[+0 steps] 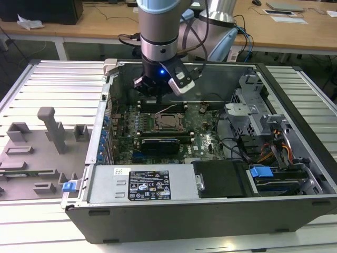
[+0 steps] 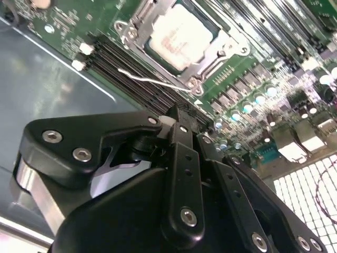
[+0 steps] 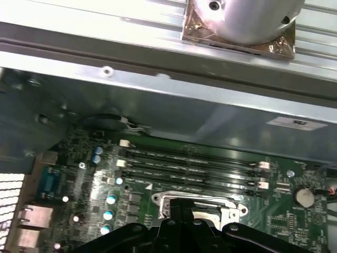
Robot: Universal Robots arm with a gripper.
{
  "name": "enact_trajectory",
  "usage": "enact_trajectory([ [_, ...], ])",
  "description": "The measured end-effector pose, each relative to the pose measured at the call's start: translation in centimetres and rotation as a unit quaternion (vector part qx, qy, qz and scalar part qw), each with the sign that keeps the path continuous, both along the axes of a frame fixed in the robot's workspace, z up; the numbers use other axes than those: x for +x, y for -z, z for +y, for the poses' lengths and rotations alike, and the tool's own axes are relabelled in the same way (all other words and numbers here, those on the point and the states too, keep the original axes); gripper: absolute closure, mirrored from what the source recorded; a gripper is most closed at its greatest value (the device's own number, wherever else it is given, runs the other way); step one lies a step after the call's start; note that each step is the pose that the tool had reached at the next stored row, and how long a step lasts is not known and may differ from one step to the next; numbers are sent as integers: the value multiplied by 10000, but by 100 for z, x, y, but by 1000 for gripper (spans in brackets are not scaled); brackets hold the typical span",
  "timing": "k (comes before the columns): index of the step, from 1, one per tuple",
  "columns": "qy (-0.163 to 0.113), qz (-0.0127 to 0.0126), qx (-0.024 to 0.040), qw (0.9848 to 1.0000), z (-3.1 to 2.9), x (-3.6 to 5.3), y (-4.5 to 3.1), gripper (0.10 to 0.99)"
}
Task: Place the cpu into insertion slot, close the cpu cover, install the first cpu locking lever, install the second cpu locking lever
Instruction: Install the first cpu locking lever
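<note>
A robot arm reaches into an open computer case (image 1: 210,213) lying on a ribbed metal table (image 1: 52,84). Its claw (image 1: 158,99) hangs just above the green board (image 1: 205,142), at the far side of the insertion slot (image 1: 157,123). The claw's fingers are drawn together, and nothing can be seen between them.

The cpu (image 1: 168,122) sits in the slot, its silvery top facing up, near the middle of the board. In the second wrist view the cpu (image 2: 181,36) lies flat inside the cover (image 2: 136,30), whose metal frame runs around all four edges of the chip. A thin pale lever (image 2: 147,79) runs along the side of the slot nearest the claw (image 2: 179,112), between the frame and the dark memory slots (image 2: 131,68). Whether it is latched cannot be told.

In the first wrist view the claw (image 3: 181,208) points down at the edge of the slot, with the memory slots (image 3: 184,163) just beyond it and the case's far wall above them. Grey fixtures (image 1: 52,129) stand on the table at the exterior view's left, right beside the case.
</note>
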State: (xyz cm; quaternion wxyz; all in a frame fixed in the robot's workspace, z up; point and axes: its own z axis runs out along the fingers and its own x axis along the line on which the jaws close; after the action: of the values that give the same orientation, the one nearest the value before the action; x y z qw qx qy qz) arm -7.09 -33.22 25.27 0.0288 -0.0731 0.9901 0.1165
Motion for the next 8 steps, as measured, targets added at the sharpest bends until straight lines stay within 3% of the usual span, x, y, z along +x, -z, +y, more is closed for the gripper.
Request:
enact_trajectory([
  [3, -7, -4, -4, 10000, 4, 1, 1, 980],
  [4, -10, -52, -23, 10000, 3, -13, 0, 980],
  [6, -9, -183, -109, 9998, 3, -32, 0, 980],
  [7, -9, -291, -154, 9995, 3, -39, 0, 980],
  [8, -9, -382, -178, 9991, 3, -42, 0, 980],
])
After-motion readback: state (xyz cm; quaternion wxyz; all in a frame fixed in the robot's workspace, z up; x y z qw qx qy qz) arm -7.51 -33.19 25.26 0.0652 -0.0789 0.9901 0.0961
